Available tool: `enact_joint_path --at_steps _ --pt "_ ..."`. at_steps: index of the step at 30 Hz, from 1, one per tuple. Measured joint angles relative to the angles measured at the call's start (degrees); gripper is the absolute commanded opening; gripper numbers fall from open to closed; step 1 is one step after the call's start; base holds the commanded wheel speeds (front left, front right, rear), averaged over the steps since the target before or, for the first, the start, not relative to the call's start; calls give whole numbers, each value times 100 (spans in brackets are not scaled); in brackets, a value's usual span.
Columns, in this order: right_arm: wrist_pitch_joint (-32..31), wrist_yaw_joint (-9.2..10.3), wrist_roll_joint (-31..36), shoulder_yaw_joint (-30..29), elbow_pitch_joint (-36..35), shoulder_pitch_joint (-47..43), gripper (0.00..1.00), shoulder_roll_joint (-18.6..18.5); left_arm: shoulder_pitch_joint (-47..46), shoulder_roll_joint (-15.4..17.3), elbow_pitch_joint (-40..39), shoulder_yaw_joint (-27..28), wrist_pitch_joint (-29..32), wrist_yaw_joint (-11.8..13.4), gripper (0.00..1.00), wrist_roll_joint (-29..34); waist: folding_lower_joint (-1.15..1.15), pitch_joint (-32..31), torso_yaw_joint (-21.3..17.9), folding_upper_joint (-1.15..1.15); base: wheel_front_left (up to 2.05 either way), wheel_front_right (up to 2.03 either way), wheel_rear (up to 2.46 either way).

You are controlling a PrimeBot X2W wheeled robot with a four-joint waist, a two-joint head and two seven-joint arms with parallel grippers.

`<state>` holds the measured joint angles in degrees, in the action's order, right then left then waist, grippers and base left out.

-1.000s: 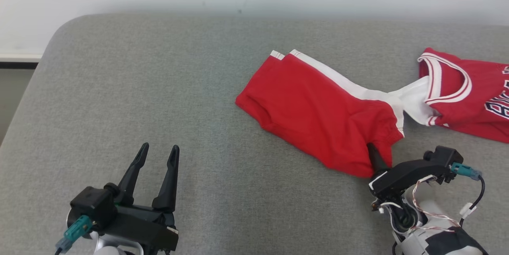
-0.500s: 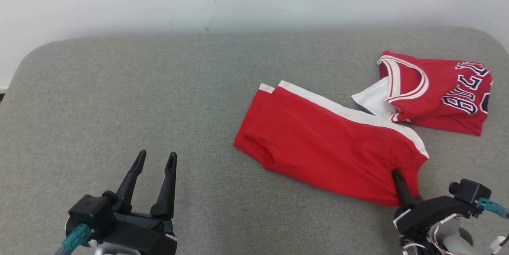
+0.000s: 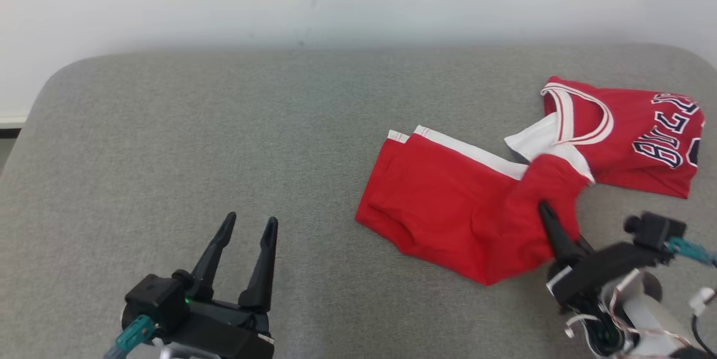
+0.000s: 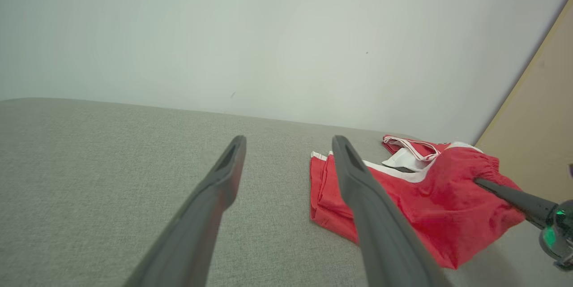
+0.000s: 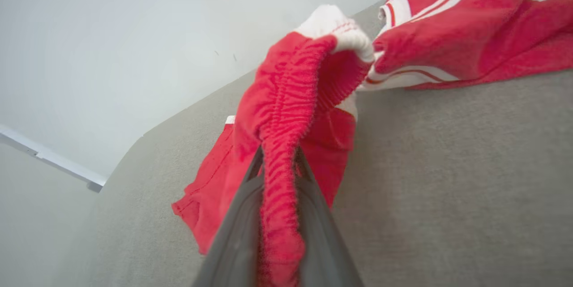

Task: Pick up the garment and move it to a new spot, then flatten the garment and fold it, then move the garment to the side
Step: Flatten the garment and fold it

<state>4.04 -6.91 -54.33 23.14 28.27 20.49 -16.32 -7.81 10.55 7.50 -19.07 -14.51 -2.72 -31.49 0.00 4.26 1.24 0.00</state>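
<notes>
The right gripper has the bunched waistband of the red shorts pinched between its fingers, with a fingertip showing on top of the cloth. Just beyond the shorts, a red jersey lies just inside the head view's right edge, its dark lettering creased and unreadable.

Navy, white-edged letters on the red jersey, partly hidden, illegible.

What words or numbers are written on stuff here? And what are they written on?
"BU": big dark letters with white edges on the red jersey, turned sideways. More letters follow, but they are creased and folded, so they cannot be read for sure.
Red shorts: no writing on them.
</notes>
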Motion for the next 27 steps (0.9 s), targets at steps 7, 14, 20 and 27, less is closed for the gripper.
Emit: enact_joint_path --at_steps 7,14,20,27 --pt "-466 138 -59 118 64 693 0 358 -43 -92 103 -44 0 -82 100 18 0 71 292 0 0 0 0" --pt "-923 552 -68 135 667 1290 0 469 -150 -149 180 -44 0 -133 100 26 0 162 625 0 0 0 0" --pt "-1214 722 -68 190 1135 1584 0 609 -171 -163 261 3 0 -138 100 26 1 236 864 0 0 0 0" --pt "-1363 797 -68 318 1524 1705 100 834 -170 -156 286 104 0 -142 100 34 1 271 917 0 0 0 0"
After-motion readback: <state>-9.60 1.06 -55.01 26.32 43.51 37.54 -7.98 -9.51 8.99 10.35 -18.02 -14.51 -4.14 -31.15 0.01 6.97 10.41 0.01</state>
